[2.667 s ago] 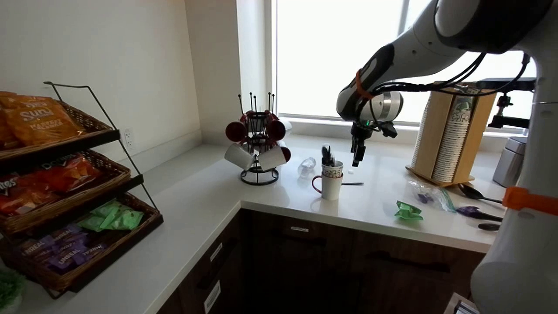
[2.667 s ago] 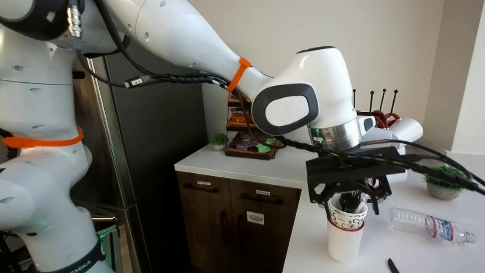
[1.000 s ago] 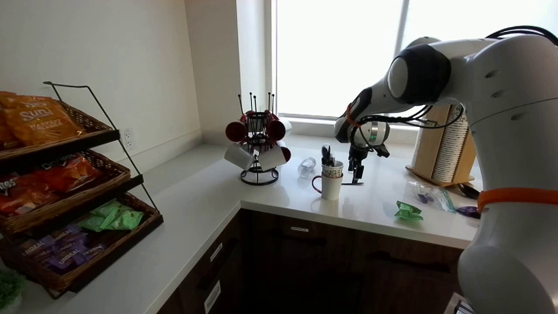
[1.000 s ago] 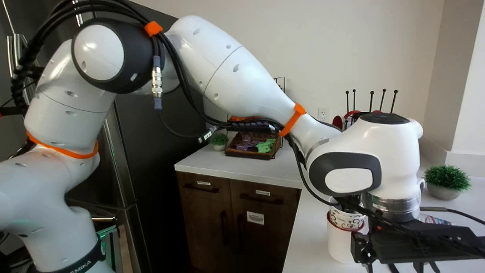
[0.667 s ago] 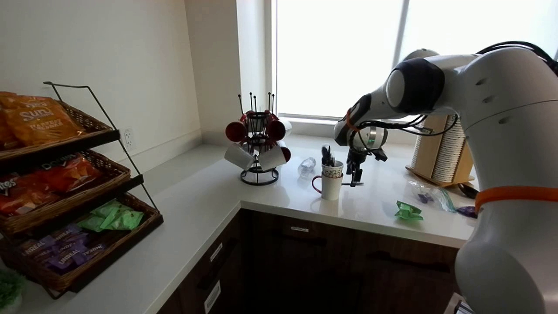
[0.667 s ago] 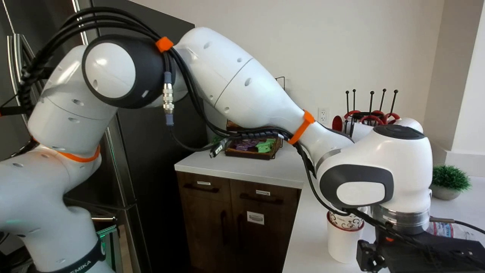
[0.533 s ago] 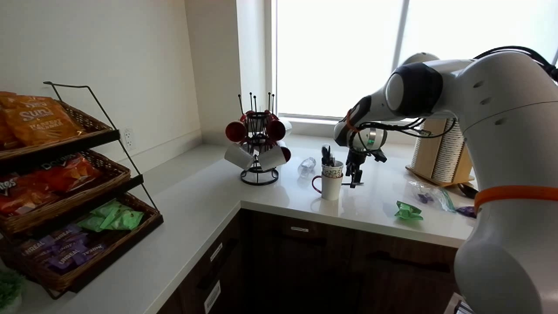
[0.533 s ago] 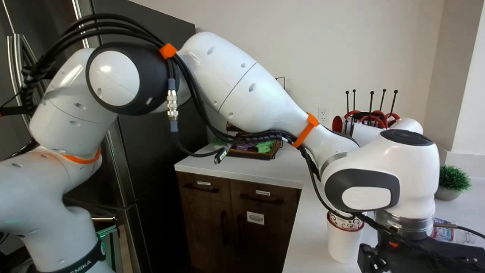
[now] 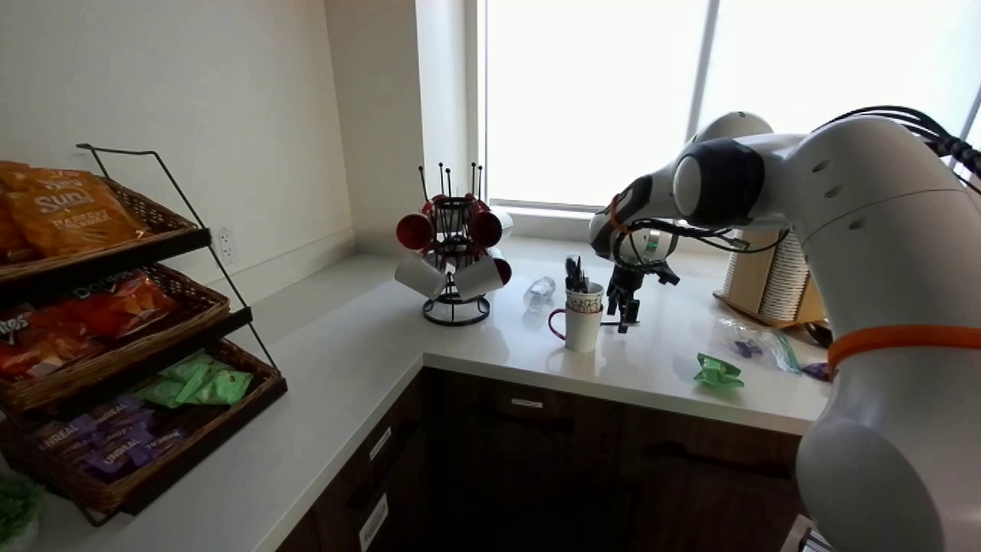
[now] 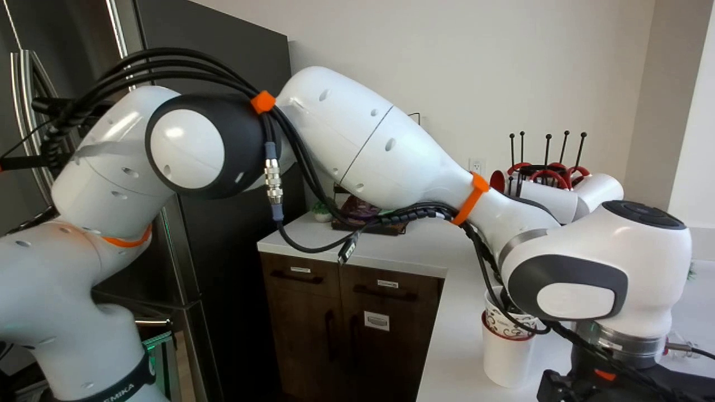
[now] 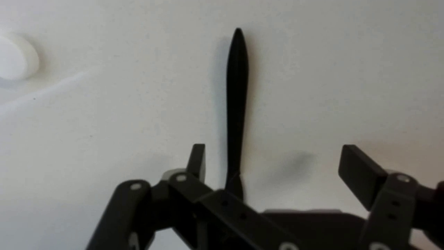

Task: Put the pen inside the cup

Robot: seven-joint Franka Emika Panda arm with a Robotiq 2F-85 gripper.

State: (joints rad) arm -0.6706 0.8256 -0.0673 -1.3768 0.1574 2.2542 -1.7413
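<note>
A thin black pen-like item with a pointed end, looking like a plastic knife [image 11: 237, 97], lies on the counter. Part of it also shows in an exterior view [image 9: 608, 323], beside the mug. My gripper [image 11: 272, 149] is open and empty just above it. The item runs between the fingers, nearer the left finger [image 11: 197, 158] than the right one [image 11: 359, 173]. Its lower end is hidden behind the gripper. A white mug with a red handle [image 9: 582, 331] stands upright and holds patterned paper cups [image 9: 585, 301] with dark cutlery. The mug also shows here [image 10: 507, 357].
A mug tree [image 9: 452, 253] and a clear plastic bottle [image 9: 539, 294] stand and lie beyond the mug. A green packet [image 9: 719, 370] and a plastic bag [image 9: 755, 345] lie to the right. A white round cap [image 11: 15, 57] lies near the item.
My gripper has come down from above the counter, away from behind the mug, to just over the black item. In the last half second it has moved slightly lower. The mug has not moved.
</note>
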